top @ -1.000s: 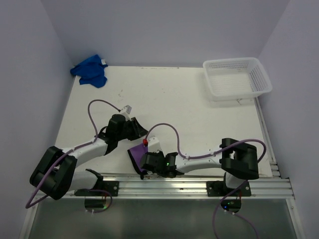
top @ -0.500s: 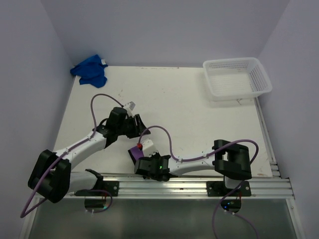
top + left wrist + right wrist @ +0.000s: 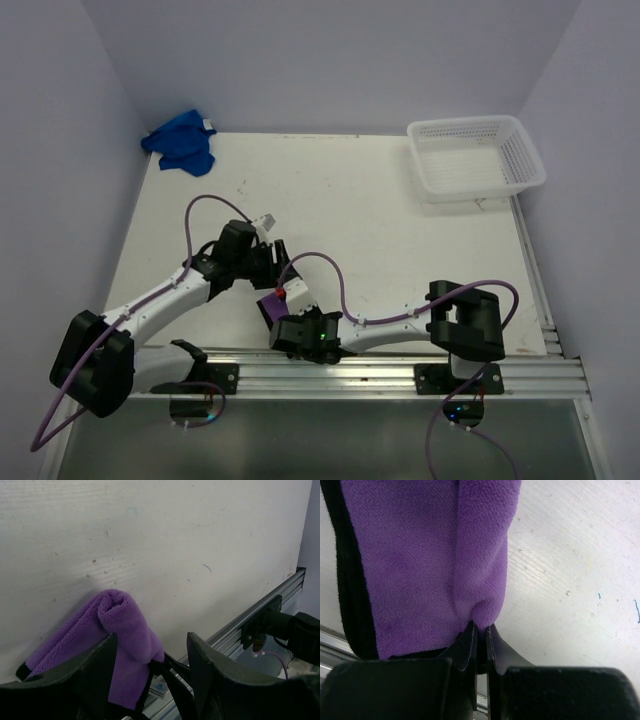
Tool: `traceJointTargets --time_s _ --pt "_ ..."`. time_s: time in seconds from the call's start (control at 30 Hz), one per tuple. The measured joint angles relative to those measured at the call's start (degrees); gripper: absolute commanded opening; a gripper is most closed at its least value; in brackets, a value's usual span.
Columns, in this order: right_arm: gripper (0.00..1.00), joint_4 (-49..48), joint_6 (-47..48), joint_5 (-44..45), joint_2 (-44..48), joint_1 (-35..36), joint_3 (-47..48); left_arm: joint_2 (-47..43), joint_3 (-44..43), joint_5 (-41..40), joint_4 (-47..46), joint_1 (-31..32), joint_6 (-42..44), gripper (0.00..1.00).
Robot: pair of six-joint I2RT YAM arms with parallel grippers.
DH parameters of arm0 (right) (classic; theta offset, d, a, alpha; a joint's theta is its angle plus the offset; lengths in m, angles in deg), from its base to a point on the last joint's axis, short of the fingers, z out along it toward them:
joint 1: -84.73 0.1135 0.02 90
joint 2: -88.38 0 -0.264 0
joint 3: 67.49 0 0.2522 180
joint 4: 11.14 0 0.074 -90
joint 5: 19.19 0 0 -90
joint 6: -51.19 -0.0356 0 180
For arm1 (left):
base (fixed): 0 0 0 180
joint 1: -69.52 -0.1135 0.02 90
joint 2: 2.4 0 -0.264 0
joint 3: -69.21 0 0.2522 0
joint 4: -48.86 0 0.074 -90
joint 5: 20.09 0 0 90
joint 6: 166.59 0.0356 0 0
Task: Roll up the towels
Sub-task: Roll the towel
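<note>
On the white table, my right gripper clenches the fold of the soft, light purple towel, my left gripper agape over it; I'd grip its thick rolled edge.

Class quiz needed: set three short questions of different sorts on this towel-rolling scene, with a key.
1. Fill in: the left end effector has its jaws ____.
2. True or false: the blue towel lies outside the basket.
3. The right end effector is shut on: A) the blue towel, B) the purple towel, C) the basket.
Key: 1 open; 2 true; 3 B.
</note>
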Motion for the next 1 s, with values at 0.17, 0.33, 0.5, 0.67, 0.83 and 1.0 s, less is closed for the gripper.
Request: traceJointTargets --time_s 0.17,0.33,0.5,0.67,0.83,1.0 --pt "0.0 0.02 -0.02 0.26 0.0 0.17 -0.02 2.67 0.0 -1.09 -0.46 2.03 -0.02 0.59" --pt "0.0 -0.33 -0.02 0.2 0.0 0.31 -0.02 6.25 0.0 -2.82 -0.35 5.27 0.02 0.57" --pt "0.0 -0.79 -0.02 0.26 0.0 0.26 -0.28 8.22 -0.07 -4.52 -0.24 6.67 0.44 0.55" --pt "0.0 -1.44 -0.04 0.52 0.0 0.26 -0.72 10.4 -0.59 -6.84 -0.2 7.15 0.72 0.5" --pt "0.0 -1.84 -0.26 1.07 0.0 0.35 -0.94 11.47 -0.59 -8.68 -0.17 7.48 0.92 0.46" --pt "0.0 -1.77 -0.76 2.01 0.0 0.87 -0.94 12.09 -0.59 -10.14 -0.26 7.5 0.9 0.45"
